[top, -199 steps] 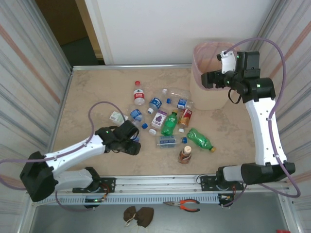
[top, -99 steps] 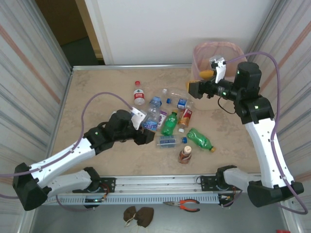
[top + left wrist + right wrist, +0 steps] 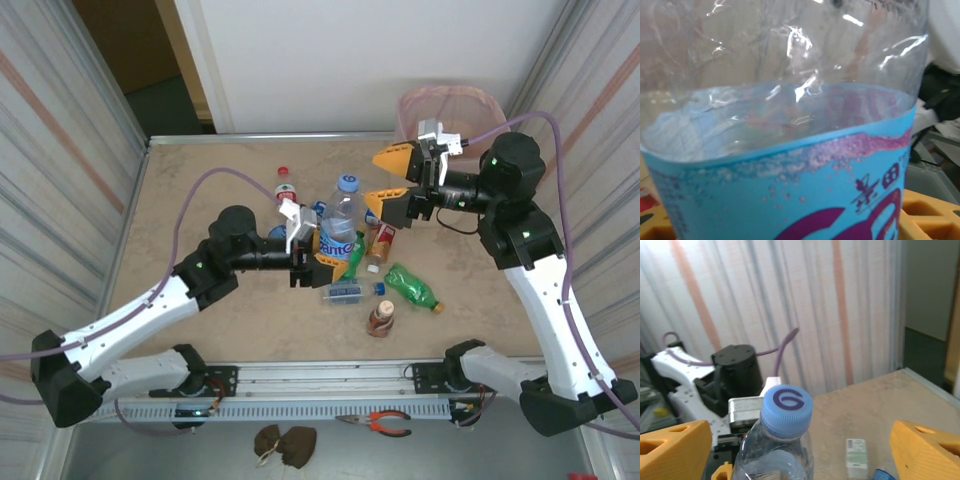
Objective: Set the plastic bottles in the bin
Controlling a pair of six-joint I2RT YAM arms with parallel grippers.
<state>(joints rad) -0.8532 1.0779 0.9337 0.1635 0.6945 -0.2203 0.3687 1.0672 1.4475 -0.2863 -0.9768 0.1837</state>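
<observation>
My left gripper [image 3: 318,256] is shut on a clear plastic bottle [image 3: 341,222] with a blue label and a blue cap, and holds it upright above the middle of the table. In the left wrist view the bottle [image 3: 790,150] is very close, with orange fingertips [image 3: 927,210] at the bottom corners. My right gripper [image 3: 388,180] stands open just right of the bottle's cap [image 3: 787,408], one orange finger [image 3: 671,446] on each side of it in the right wrist view. The pink-lined bin [image 3: 449,101] stands at the back right. Several more bottles lie on the table, among them a green one [image 3: 412,286] and a brown one [image 3: 380,318].
A red-capped bottle [image 3: 285,186] lies left of the pile. A small white carton [image 3: 856,458] rests on the table beyond the held bottle. Pliers [image 3: 376,423] and a dark cloth [image 3: 285,441] lie on the front ledge. Striped walls close in both sides.
My left arm has lifted the blue-labelled bottle off the table and swung it up to the middle. My right arm has swung away from the bin, left toward the bottle.
</observation>
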